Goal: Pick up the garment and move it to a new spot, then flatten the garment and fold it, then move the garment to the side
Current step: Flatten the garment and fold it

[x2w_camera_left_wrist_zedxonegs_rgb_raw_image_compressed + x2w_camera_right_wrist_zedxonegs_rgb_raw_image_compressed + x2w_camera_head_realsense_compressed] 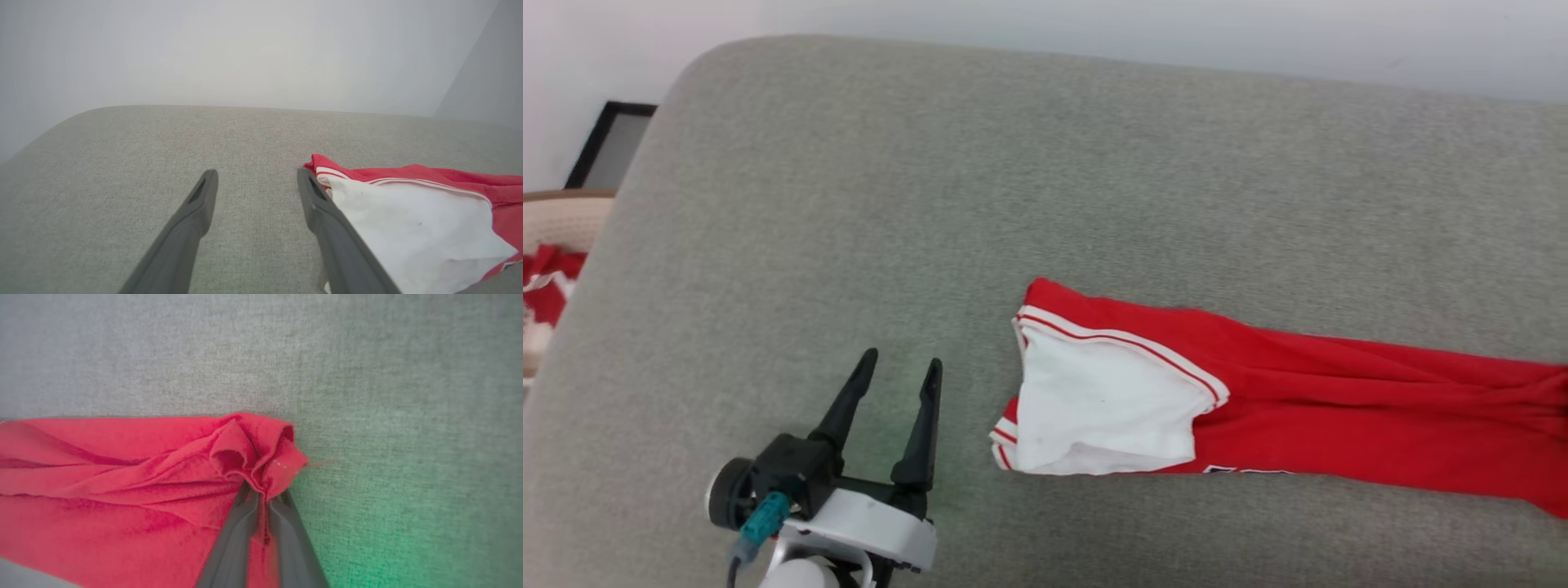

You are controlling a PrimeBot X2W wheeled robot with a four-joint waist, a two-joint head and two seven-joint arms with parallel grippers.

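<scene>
Nearest the robot, the left gripper (902, 359) with its two long dark fingers hovers over the grey woven upholstered cushion (1013, 163), jaws spread wide with nothing between them. Its arm is cut off by the bottom edge of the head view. Just to its right lies the red sleeveless jersey with a white side panel and red-and-white striped trim (1339, 392), stretched flat on the cushion. Its long axis runs left to right across the head view. The white-panel end points toward the left gripper, and the red body trails off past the right edge, so its far end is hidden there. Along its near edge only a sliver of a dark, white-outlined mark peeks out, too little to read. In the right wrist view the right gripper (265, 494) has its jaws pinched together on a bunched red fold of the jersey, which puckers above the fingertips. Farther off at the left edge sit a cream holder with red cloth (547, 278), hard to make out, and a black-framed panel (609, 143) against the pale wall (1094, 33).
</scene>
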